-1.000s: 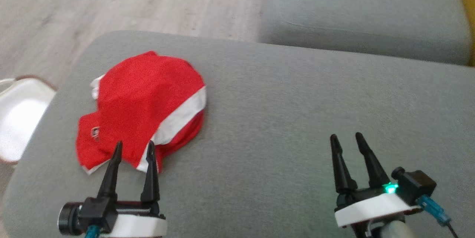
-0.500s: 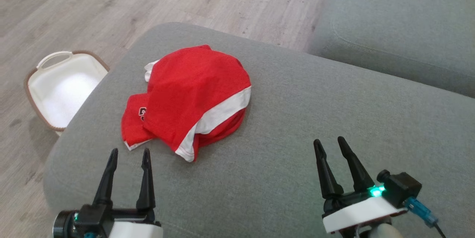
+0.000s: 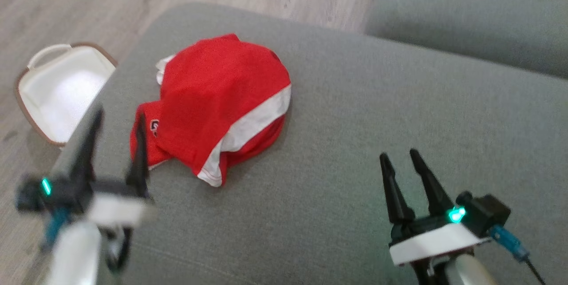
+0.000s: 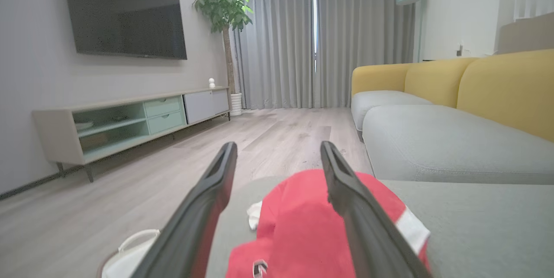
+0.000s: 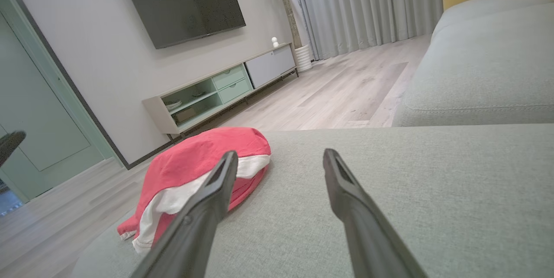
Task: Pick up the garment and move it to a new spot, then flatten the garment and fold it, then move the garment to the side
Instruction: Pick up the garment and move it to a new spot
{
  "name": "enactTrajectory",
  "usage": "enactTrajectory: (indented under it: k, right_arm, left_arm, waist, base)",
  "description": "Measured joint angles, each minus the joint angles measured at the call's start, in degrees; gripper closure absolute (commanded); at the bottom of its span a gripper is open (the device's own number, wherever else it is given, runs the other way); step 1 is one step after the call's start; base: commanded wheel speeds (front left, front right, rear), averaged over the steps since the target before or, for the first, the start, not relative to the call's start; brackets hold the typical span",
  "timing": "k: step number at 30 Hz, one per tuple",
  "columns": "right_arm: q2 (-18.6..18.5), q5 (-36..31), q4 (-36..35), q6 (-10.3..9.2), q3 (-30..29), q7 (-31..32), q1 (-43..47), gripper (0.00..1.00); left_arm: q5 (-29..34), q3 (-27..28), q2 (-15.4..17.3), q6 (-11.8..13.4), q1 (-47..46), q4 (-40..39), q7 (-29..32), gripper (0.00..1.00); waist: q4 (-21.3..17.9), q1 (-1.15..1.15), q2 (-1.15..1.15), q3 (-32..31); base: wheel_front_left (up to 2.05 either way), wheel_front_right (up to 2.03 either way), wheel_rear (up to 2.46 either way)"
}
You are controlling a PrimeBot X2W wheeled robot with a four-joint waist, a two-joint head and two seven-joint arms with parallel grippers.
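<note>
The red garment (image 3: 217, 103) with a white stripe lies bunched on the grey cushion (image 3: 377, 112)

Same kit on left gripper (image 3: 118, 116) and right gripper (image 3: 399, 155): long black tapered fingers (image 3: 395, 196), white collar (image 3: 432, 243), tiny green LED (image 3: 456, 214), boxy black camera (image 3: 486, 214) off the side, blue plug (image 3: 506, 237) with dark cable (image 3: 534, 274). Pale rounded forearms (image 3: 73, 254).

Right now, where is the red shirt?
In the head view the red shirt lies bunched on the left part of the grey cushion, close to the white basket on the floor.
</note>
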Motion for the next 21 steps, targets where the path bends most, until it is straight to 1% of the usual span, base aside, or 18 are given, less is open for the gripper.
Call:
enactTrajectory:
  k: [2,5,7,11,14,15,16,17,18,21]
  right_arm:
    - [-0.01,-1.07,-0.30,0.00,-0.54,0.00,-1.46,0.00]
    - [-0.07,-2.67,-0.68,0.00,-0.89,-0.01,-3.65,0.00]
    - [-0.11,-3.72,-1.00,0.00,-1.12,-0.01,-4.71,0.00]
    - [-0.15,-5.08,-2.30,0.00,-1.65,-0.01,-6.55,0.00]
    - [-0.21,-5.82,-3.99,0.00,-2.03,-0.01,-8.40,0.00]
    - [-0.24,-6.09,-4.55,0.00,-2.20,-0.02,-8.97,0.00]
    - [-0.24,-6.09,-4.55,0.00,-2.20,-0.02,-8.97,0.00]
    - [-0.25,-6.48,-5.42,0.00,-2.58,-0.09,-9.93,0.00]
    - [-0.25,-6.48,-5.42,0.00,-2.58,-0.09,-9.93,0.00]
    - [-0.30,-6.32,-6.11,0.00,-3.26,-0.10,-10.55,0.00]
  left_arm:
    - [-0.91,-0.14,2.34,-0.51,-6.67,1.23,2.14,0.00]
    - [-4.32,-1.09,5.19,-1.04,-16.21,4.64,6.89,0.00]
    - [-6.26,-3.36,7.54,-1.05,-21.80,7.87,10.46,0.00]
    - [-13.06,-11.25,12.61,-1.48,-31.87,15.25,18.52,0.00]
    - [-19.14,-16.51,15.38,-1.48,-37.39,20.20,23.94,0.00]
    - [-20.68,-18.45,16.13,-1.48,-38.81,21.42,25.62,0.00]
    - [-20.68,-18.45,16.13,-1.48,-38.81,21.42,25.62,0.00]
    - [-23.76,-21.99,17.14,-1.48,-41.17,23.79,28.39,0.00]
    - [-23.76,-21.99,17.14,-1.48,-41.17,23.79,28.39,0.00]
    - [-25.69,-28.26,18.73,-1.49,-43.61,26.38,31.21,0.00]
  waist:
    - [-0.65,0.01,0.00,1.71]
    - [-1.83,0.01,0.00,4.36]
    - [-2.69,0.02,0.00,6.21]
    - [-4.64,0.02,0.00,10.13]
    - [-6.26,0.02,0.00,13.01]
    - [-6.78,0.02,0.00,13.92]
    - [-6.78,0.02,0.00,13.92]
    - [-7.83,0.02,0.00,15.73]
    - [-7.83,0.02,0.00,15.73]
    - [-9.36,0.02,0.00,18.10]
  base:
    - [0.00,0.00,0.00]
    - [0.00,0.00,0.00]
    - [0.00,0.00,0.00]
    - [0.00,0.00,0.00]
    - [0.00,0.00,0.00]
    - [0.00,0.00,0.00]
    - [0.00,0.00,0.00]
    - [0.00,0.00,0.00]
    - [0.00,0.00,0.00]
    - [0.00,0.00,0.00]
